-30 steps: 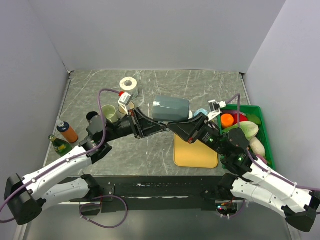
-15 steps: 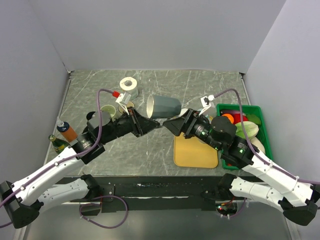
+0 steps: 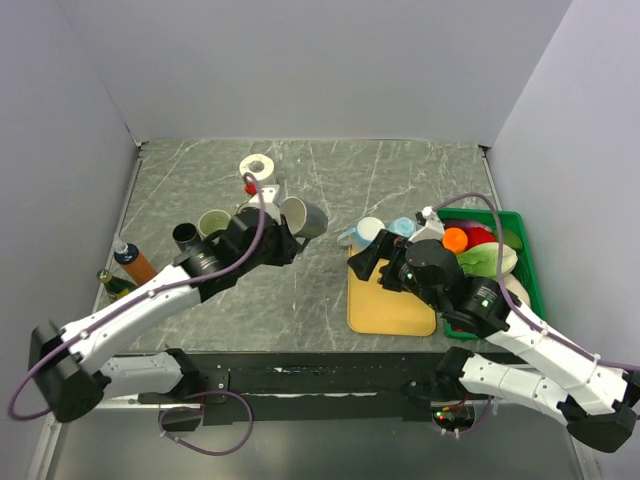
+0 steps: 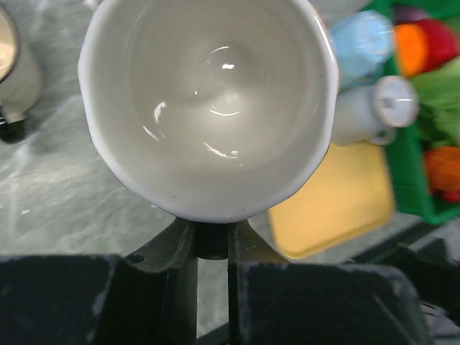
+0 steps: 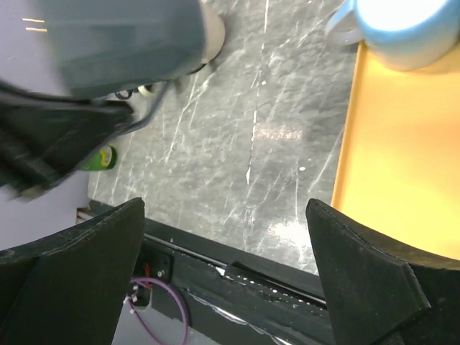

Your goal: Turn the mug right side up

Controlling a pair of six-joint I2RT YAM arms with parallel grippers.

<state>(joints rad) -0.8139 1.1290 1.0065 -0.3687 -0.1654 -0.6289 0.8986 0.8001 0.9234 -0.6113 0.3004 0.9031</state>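
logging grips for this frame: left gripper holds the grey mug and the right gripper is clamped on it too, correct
Wrong on the right gripper: it is open and apart from the grey mug, as the right wrist view shows, its fingers spread wide with nothing between them. The left gripper does hold the grey mug.

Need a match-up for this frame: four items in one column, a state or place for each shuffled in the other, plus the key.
1. grey mug
2. right gripper
3. yellow board
4. green bin

A. wide open, holding nothing
B. at the right edge of the table, full of produce
C. flat on the table beside the bin
D. gripped by the left gripper

Pairs: 1-D, 2-A, 3-C, 4-B
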